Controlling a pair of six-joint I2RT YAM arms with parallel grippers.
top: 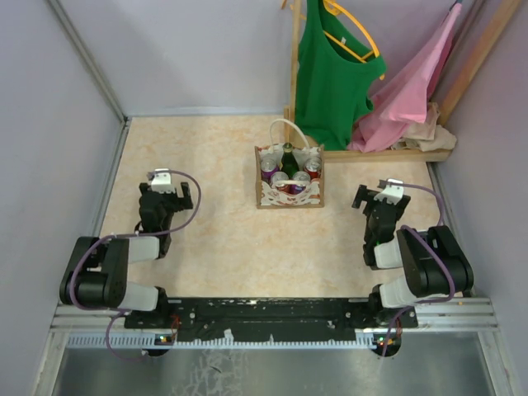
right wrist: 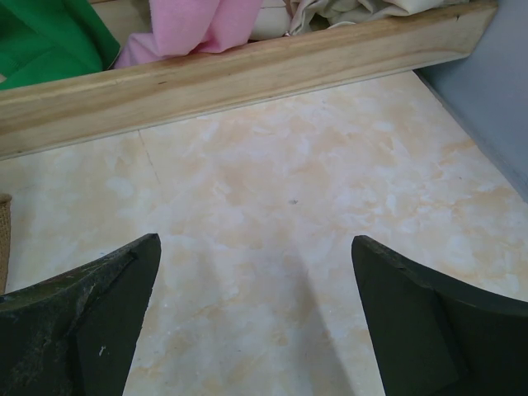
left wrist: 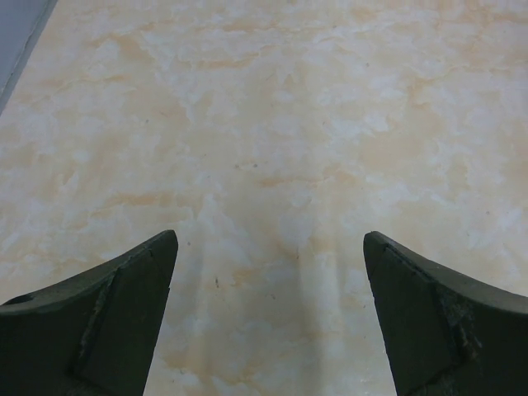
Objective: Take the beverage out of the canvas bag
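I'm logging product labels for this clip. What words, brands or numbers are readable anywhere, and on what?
None can be read.
Any print on the cans and the dark bottle in the canvas bag is too small and blurred to read.
The bag's sides show only a lace-like pattern, no words.
Both wrist views show no writing on the table.

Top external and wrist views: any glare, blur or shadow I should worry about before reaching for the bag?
Top external: even soft light, no glare; canvas bag in focus but small, labels on its cans unreadable. Left wrist: tabletop sharp, faint streaky shadows by the left gripper. Right wrist: sharp, one soft shadow by the right gripper, no glare.
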